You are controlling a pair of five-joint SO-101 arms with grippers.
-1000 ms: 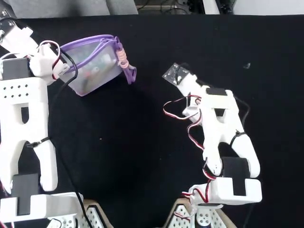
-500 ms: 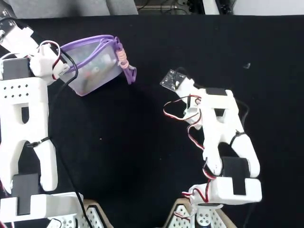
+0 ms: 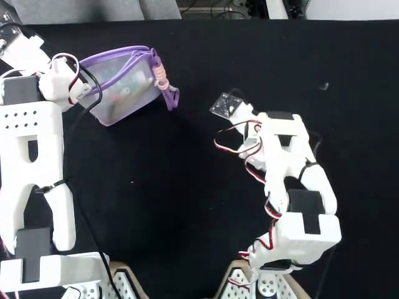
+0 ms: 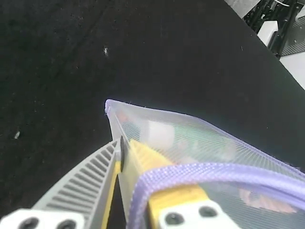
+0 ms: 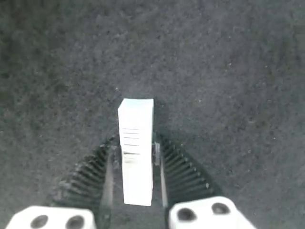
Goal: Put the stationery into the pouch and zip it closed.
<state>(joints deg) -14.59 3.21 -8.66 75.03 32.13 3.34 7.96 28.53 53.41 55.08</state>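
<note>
A: Where is the pouch?

B: The translucent plastic pouch with a purple zip rim point(image 3: 121, 87) is in the upper left of the high view, over the black cloth worktop point(image 3: 156, 205). I cannot tell whether it rests on the cloth or hangs just above it. The purple rim spreads in a loop, so the mouth looks open. Small coloured things lie inside, too blurred to name.

A: What holds it?

B: The left tool point(image 4: 125, 143) is clenched on the pouch's edge. In the left wrist view a grey ribbed finger point(image 4: 86, 183) lies against the outside of the wall, and a yellow finger point(image 4: 162, 176) shows through the wall on the other side. In the high view that grip is at the pouch's left end, and a pink coiled cord point(image 3: 163, 78) hangs at its right end.

A: And the other arm?

B: The right tool point(image 5: 134, 140) is grasping a small white rectangular block point(image 5: 137, 119), held lengthwise between two dark ribbed fingers, with one end poking out past the tips. In the high view it is just right of centre, above bare worktop, well apart from the pouch.
</note>
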